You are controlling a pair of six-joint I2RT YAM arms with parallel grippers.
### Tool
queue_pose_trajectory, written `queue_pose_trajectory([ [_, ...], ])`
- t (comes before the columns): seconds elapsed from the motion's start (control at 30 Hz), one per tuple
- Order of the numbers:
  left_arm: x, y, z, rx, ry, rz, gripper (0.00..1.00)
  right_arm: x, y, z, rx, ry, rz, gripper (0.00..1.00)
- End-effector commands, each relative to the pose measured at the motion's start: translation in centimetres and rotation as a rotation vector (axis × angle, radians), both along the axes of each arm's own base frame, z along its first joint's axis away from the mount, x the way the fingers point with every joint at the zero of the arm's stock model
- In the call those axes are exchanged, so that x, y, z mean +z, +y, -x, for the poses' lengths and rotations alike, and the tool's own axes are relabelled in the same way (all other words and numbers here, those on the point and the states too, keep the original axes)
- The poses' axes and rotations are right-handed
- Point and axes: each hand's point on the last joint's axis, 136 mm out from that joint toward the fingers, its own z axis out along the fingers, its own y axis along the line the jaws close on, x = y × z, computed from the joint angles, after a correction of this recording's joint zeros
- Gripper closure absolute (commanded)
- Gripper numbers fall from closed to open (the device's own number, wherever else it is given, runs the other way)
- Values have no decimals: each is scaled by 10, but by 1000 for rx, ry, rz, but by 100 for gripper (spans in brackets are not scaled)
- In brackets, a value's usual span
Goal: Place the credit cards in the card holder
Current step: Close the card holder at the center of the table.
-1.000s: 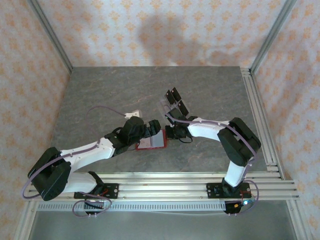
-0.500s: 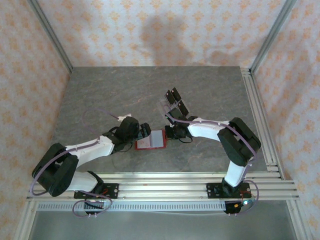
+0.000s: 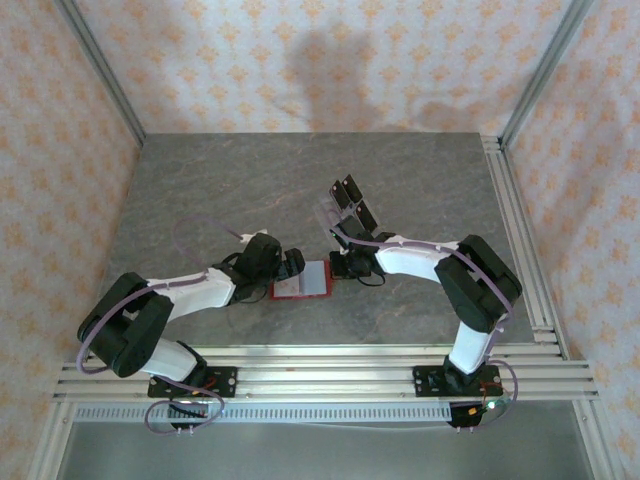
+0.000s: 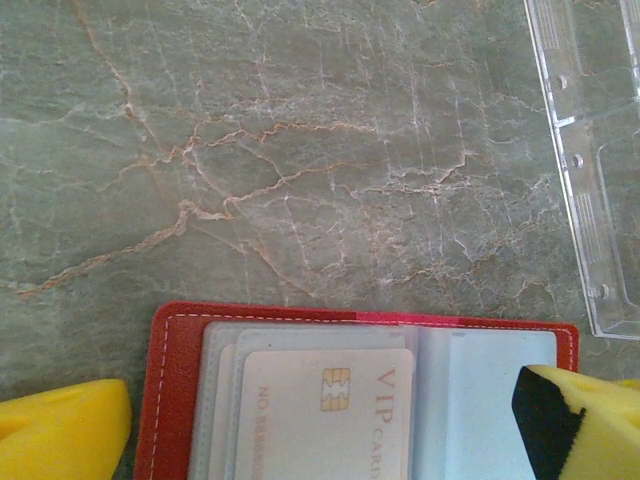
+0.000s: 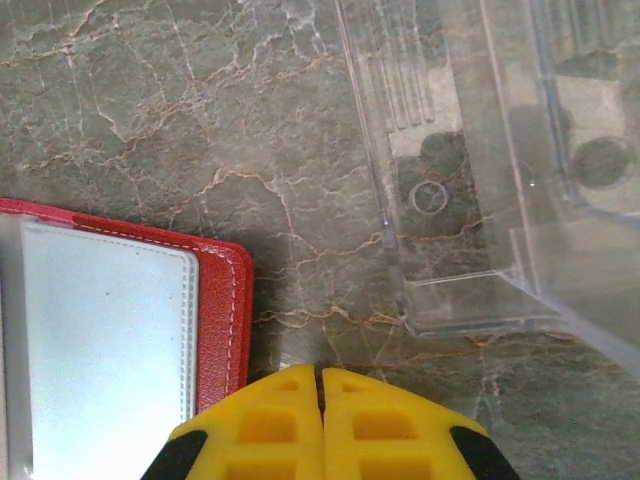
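Your left gripper (image 3: 288, 264) has come down since a second ago: it was over the wallet (image 3: 303, 283) and now sits lower, still over it, fingers spread wide apart. Seen from that wrist, the wallet lies open on the table (image 4: 250, 150) between the fingers, with a pale card (image 4: 325, 410) (printed VIP, gold chip) tucked in its left clear pocket. Your right gripper (image 5: 320, 400) is closed tight, fingers together, its tips just beside the wallet's red right edge. The clear tray (image 5: 470, 180) lies ahead of it and to its right.
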Motion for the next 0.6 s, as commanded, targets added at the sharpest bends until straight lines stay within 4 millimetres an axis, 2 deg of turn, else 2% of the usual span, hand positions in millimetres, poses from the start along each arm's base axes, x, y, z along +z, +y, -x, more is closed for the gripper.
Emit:
queue_pose_trajectory([
  [0.0, 12, -14, -6, -41, -52, 70, 0, -6, -1, 2, 3, 14, 6, 100],
  [0.27, 63, -29, -6, -47, -164, 190, 0, -8, 1, 1, 8, 20, 5, 100],
  [0.37, 82, -41, -4, -64, -200, 225, 0, -8, 0, 1, 8, 20, 9, 100],
  [0.47, 91, -57, -4, -84, -217, 246, 0, -9, 0, 1, 8, 21, 11, 100],
  [0.57, 89, -73, -4, -105, -214, 249, 0, -8, -1, 2, 6, 21, 12, 100],
])
